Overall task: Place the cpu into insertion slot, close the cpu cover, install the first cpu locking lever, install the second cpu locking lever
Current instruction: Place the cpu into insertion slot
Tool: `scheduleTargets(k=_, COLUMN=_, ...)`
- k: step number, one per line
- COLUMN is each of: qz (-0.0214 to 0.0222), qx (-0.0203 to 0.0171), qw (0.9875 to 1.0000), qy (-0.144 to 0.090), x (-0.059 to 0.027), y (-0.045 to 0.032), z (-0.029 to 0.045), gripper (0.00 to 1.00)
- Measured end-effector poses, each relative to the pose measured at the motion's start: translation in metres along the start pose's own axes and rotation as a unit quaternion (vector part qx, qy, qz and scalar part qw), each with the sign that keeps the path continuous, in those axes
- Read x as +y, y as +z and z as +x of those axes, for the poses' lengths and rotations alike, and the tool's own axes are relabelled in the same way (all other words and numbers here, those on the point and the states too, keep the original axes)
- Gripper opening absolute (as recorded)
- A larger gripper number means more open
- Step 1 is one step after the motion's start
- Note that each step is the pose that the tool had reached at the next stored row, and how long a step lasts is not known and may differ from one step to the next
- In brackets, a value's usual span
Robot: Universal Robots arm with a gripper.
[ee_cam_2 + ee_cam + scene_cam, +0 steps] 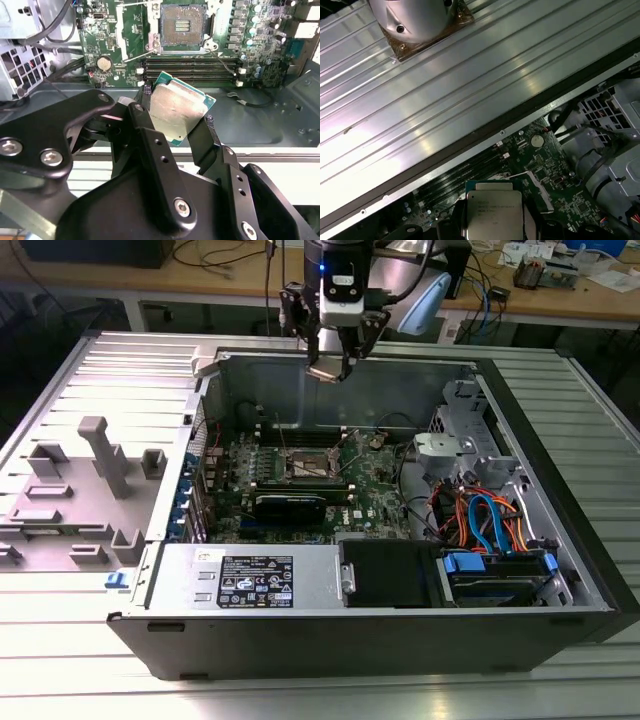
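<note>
Exterior view: the claw (332, 368) hangs above the far wall of the open computer case (300, 640), which lies on its side on the ribbed metal counter (560, 680). In the second wrist view the claw's black fingers (145, 125) are spread wide around the cpu (175, 107), pinching two opposite edges. The chip is tilted, with its dull silver top towards the camera. The first wrist view shows the same chip (492, 217) held over the green motherboard (555, 180). The insertion slot (182, 27) lies uncovered, its gold-brown contact field bare. It is well apart from the chip, with the long black memory slots (190, 67) between them. A thin wire lever (136, 55) angles out beside the slot.
</note>
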State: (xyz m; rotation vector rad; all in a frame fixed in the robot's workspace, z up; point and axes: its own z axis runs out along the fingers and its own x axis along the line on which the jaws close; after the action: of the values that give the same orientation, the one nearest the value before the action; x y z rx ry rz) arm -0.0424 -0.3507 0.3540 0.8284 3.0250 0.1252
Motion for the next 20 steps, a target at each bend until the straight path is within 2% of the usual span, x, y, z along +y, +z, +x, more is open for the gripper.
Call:
scheduleTargets(k=6, qz=-0.0005, qx=-0.0019, qw=0.9997, qy=0.024, x=-0.0002, y=0.0017, z=0.0001, gripper=0.55)
scheduleTargets(k=13, qz=-0.0011, qx=-0.0045, qw=0.9983, qy=0.058, x=-0.0004, y=0.0039, z=0.0002, gripper=0.55)
scheduleTargets(k=18, qz=-0.0016, qx=-0.0065, qw=0.9965, qy=0.084, x=-0.0005, y=0.0051, z=0.0001, gripper=0.55)
scheduleTargets(k=20, qz=-0.0018, qx=-0.0079, qw=0.9948, qy=0.101, x=-0.0006, y=0.0058, z=0.0001, gripper=0.55)
